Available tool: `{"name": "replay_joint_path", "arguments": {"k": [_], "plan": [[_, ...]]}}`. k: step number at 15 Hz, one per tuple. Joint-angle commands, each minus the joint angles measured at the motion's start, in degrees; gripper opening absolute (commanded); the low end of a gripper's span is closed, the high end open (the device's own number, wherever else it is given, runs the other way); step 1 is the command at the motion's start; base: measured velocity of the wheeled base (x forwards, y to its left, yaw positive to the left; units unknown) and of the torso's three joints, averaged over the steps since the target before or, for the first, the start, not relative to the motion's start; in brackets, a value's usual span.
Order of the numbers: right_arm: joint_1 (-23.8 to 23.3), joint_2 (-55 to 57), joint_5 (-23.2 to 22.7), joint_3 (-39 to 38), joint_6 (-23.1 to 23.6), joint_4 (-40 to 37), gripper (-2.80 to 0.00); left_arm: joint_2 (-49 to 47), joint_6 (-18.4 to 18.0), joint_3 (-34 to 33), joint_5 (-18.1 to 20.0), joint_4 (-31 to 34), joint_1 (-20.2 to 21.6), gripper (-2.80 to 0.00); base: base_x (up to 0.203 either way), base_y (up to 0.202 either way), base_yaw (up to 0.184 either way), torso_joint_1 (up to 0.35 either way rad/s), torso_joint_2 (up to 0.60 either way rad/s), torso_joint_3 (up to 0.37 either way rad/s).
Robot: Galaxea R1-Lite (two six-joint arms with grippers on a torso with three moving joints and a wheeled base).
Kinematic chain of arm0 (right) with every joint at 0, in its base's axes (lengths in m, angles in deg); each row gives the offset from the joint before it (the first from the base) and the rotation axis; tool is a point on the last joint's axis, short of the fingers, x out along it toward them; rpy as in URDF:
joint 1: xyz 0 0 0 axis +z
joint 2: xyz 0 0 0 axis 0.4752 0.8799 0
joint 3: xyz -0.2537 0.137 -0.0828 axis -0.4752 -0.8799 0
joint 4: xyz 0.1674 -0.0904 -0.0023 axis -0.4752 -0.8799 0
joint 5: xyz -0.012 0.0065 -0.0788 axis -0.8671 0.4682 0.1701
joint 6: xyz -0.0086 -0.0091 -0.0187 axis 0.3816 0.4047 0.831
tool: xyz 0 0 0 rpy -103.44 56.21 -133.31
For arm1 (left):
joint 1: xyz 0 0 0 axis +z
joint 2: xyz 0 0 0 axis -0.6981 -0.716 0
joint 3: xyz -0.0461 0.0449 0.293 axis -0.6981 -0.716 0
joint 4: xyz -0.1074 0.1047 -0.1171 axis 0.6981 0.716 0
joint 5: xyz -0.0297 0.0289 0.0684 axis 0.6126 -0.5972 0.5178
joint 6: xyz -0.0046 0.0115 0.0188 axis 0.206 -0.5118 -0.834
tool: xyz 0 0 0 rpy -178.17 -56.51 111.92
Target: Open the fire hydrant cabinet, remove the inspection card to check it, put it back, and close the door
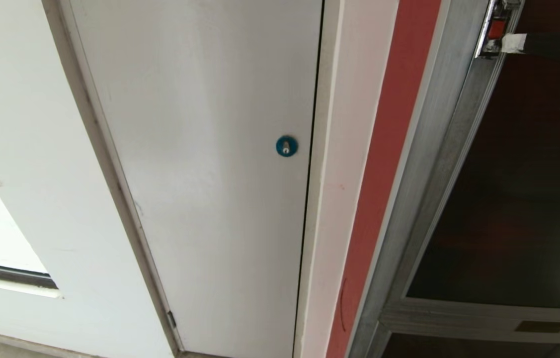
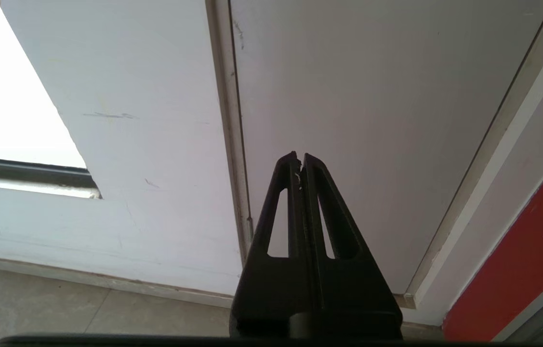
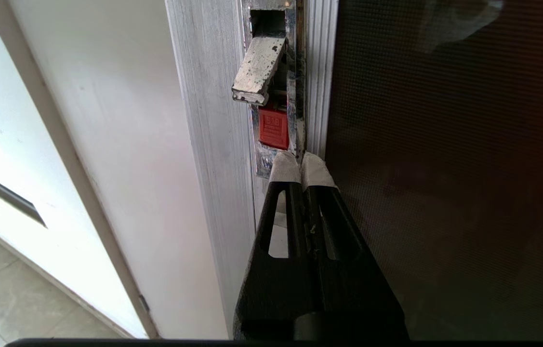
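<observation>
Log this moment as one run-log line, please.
stage: opening | right gripper: shut, tips at red latch | door: closed | left gripper: shut, parked

We see the panel door left of the fire hydrant cabinet, a wall strip between them. Its lock sits near its right edge. The door fills the cabinet's frame; the latch sits at its left edge, with the right gripper just below it.
</observation>
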Motion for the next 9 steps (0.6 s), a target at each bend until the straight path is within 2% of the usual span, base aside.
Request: {"name": "replay_joint_path", "arguments": {"k": [1, 5, 9], "plan": [[0.69, -3.22, -0.36, -0.69, -0.09, 0.07, -2.8, -0.07, -0.01, -0.35, -0.02, -0.02, 0.01, -2.8, 0.0, 0.0, 0.0, 0.0, 0.0, 0.0], [4.45, -5.86, -0.36, -0.23, -0.07, 0.02, -2.8, -0.06, -0.01, -0.35, -0.02, -0.02, -0.02, -2.8, 0.0, 0.0, 0.0, 0.0, 0.0, 0.0], [5.05, -4.14, -0.27, 2.93, -0.08, -0.44, -2.8, -0.05, -0.01, -0.35, -0.02, -0.02, 0.04, -2.8, 0.0, 0.0, 0.0, 0.0, 0.0, 0.0]]}}
